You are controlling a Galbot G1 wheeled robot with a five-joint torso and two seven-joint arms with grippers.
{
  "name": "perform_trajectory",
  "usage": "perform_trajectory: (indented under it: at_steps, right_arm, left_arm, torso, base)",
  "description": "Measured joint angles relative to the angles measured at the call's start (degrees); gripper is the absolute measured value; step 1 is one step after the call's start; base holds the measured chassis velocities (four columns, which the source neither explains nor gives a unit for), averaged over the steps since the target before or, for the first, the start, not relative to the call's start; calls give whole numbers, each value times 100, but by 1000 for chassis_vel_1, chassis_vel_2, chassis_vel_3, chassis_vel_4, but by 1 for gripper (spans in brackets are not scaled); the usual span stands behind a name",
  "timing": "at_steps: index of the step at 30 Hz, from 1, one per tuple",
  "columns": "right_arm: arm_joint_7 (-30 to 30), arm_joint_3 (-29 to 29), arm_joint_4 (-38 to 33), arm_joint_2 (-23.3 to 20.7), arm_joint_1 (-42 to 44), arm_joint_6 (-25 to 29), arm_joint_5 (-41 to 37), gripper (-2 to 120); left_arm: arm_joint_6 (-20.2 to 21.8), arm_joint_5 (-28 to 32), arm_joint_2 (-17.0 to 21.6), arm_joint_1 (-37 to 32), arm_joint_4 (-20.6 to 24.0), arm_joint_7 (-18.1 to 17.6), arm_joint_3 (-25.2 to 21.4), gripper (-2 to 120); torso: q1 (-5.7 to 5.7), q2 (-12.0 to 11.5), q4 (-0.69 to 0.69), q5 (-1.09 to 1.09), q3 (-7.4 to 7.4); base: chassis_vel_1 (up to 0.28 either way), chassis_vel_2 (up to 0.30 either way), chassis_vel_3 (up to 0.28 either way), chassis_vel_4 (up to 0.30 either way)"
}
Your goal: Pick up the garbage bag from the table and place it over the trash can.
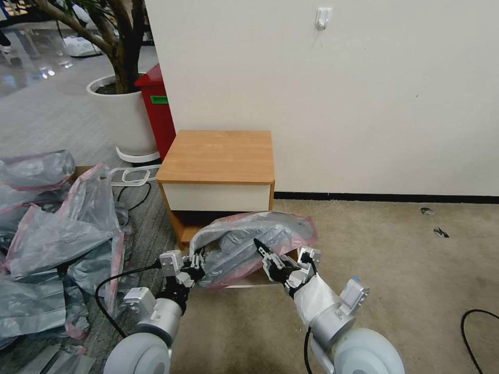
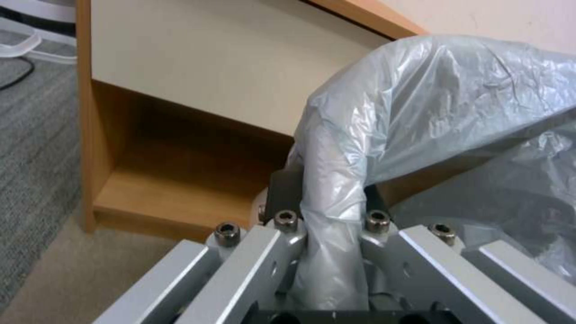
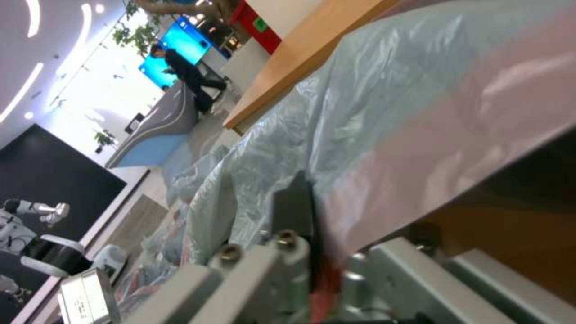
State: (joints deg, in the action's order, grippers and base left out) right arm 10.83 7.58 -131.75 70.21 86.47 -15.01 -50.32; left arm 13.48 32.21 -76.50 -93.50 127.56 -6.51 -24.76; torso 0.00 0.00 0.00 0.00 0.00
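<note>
Both grippers clamp the bag (image 1: 244,244) by its rim: left gripper (image 1: 200,262) at its left side, right gripper (image 1: 262,252) at its right. It hangs stretched between them, low before the table (image 1: 218,156), whose top is bare; bin hidden behind the plastic.

Grey pink-rimmed garbage bag (image 1: 244,249) spread open, low before table (image 1: 218,156); trash can hidden
</note>
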Motion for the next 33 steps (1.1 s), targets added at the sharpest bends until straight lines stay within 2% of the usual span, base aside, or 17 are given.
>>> perform_trajectory:
  at_steps: [18, 33]
  right_arm:
    - [-293, -43, -225, -115, 288, 125, 73, 0]
    - [-579, -72, -353, -137, 1009, 418, 615, 0]
  left_arm:
    - [62, 82, -36, 129, -48, -124, -111, 5]
    - [404, 568, -125, 318, 37, -534, -322, 5]
  torso:
    - [0, 0, 0, 0, 0]
    - [0, 0, 0, 0, 0]
  base:
    - [0, 0, 0, 0]
    - [0, 0, 0, 0]
